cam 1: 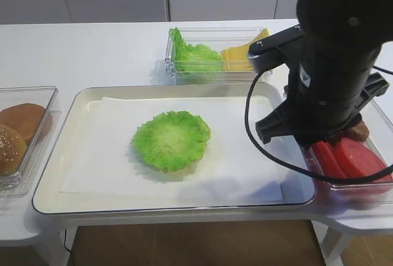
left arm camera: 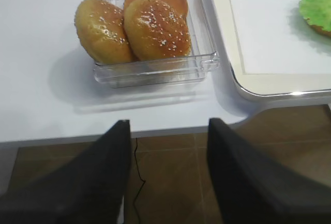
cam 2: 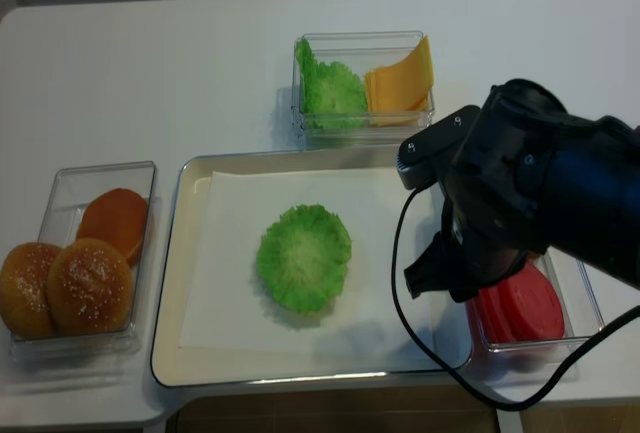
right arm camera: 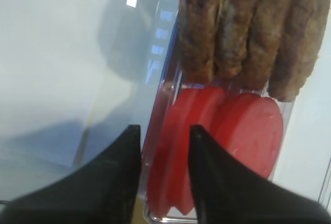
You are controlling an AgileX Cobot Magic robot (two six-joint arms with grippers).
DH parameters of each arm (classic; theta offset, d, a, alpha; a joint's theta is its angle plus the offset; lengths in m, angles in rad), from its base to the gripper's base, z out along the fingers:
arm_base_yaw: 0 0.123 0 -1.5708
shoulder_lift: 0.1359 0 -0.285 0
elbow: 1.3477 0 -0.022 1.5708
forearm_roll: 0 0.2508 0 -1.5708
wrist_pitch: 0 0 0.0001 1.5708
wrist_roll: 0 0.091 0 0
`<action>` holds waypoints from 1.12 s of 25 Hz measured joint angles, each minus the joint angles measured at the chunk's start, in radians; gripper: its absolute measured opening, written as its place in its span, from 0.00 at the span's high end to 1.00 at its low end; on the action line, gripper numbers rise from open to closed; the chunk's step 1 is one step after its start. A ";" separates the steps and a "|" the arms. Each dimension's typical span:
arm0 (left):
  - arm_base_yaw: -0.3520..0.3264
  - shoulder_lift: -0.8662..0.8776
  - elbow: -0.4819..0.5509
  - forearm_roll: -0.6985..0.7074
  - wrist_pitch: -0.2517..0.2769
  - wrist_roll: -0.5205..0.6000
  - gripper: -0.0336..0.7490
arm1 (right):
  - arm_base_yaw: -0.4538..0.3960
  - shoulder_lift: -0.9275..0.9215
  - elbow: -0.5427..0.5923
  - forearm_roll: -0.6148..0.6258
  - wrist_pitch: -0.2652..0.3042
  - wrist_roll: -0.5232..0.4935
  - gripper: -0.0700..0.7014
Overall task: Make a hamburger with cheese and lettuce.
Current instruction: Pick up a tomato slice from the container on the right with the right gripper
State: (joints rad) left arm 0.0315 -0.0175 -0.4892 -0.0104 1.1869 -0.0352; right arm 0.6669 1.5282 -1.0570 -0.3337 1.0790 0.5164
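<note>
The right gripper [right arm camera: 164,154] hangs with its two dark fingers spread, nothing between them, directly over the clear bin [cam 2: 588,298] of red tomato slices [right arm camera: 243,131]. Just beyond its tips, at the far end of the same bin, dark brown patties [right arm camera: 243,27] stand on edge in a row. The bin's near wall and the rim of the tray [cam 1: 55,149] lie just to the gripper's left.

Further left of that gripper, on the paper liner [cam 1: 110,155] in the tray, the hamburger [cam 1: 171,139] is so far a lettuce leaf on top of a brown layer. Behind the tray, a clear box holds the lettuce [cam 1: 195,56] and the cheese [cam 1: 241,54] side by side.

The left gripper [left arm camera: 165,175] is also spread and empty, off the surface's [left arm camera: 41,94] front edge; ahead of it sits a bin of buns [left arm camera: 155,27].
</note>
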 joint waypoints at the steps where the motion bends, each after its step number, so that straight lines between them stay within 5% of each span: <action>1: 0.000 0.000 0.000 0.000 0.000 0.000 0.50 | 0.000 0.004 0.000 0.000 0.000 0.000 0.60; 8: 0.000 0.000 0.000 0.000 0.000 0.000 0.50 | 0.000 0.018 0.000 -0.009 -0.008 0.000 0.61; 15: 0.000 0.000 0.000 0.000 0.000 0.000 0.50 | 0.000 0.021 0.000 -0.010 -0.008 0.000 0.76; 28: 0.000 0.000 0.000 0.000 0.000 0.000 0.50 | 0.000 0.021 0.000 -0.015 -0.001 0.003 0.84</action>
State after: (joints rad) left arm 0.0315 -0.0175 -0.4892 -0.0104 1.1869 -0.0352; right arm 0.6669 1.5496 -1.0570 -0.3482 1.0780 0.5198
